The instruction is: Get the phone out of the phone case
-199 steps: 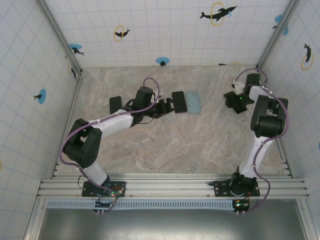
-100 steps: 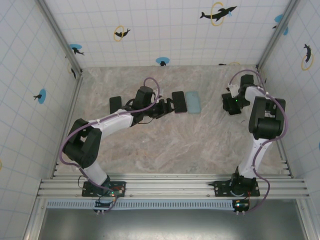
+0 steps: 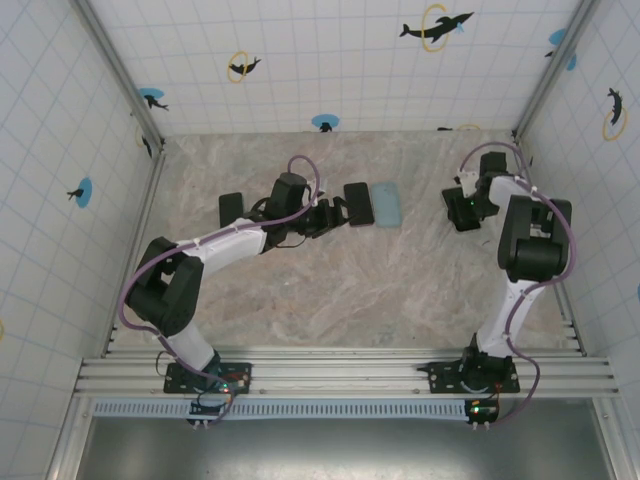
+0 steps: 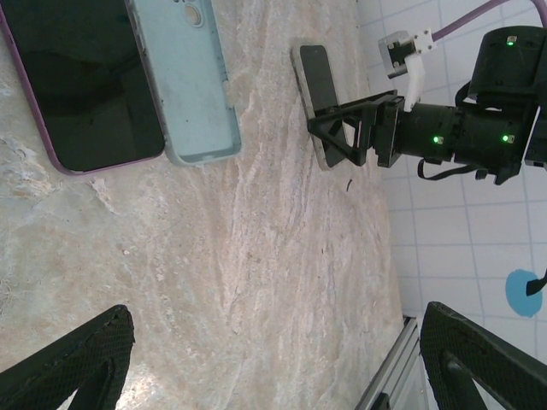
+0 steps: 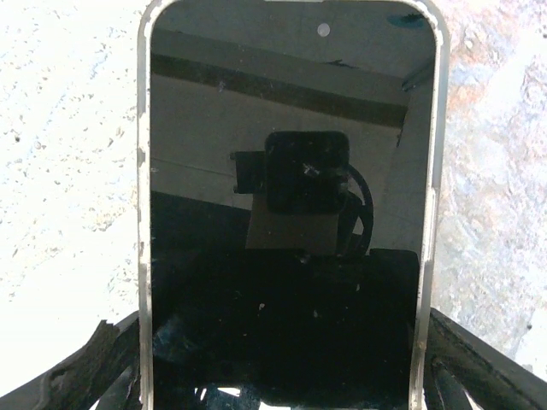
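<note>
Grasp step, I'd say. Right gripper [image 5: 278,363] straddles silver-rimmed phone [image 5: 286,171], far right; whether clamped, cannot tell. Left gripper [image 4: 273,337] wide open, empty, beside purple-rimmed phone [image 4: 81,81] and pale blue case [image 4: 188,81], centre. Next: lift silver-rimmed phone.

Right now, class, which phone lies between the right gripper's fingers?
The silver-rimmed phone at the table's right side: the right gripper straddles it. The purple-rimmed phone lies apart, beside the blue case.
</note>
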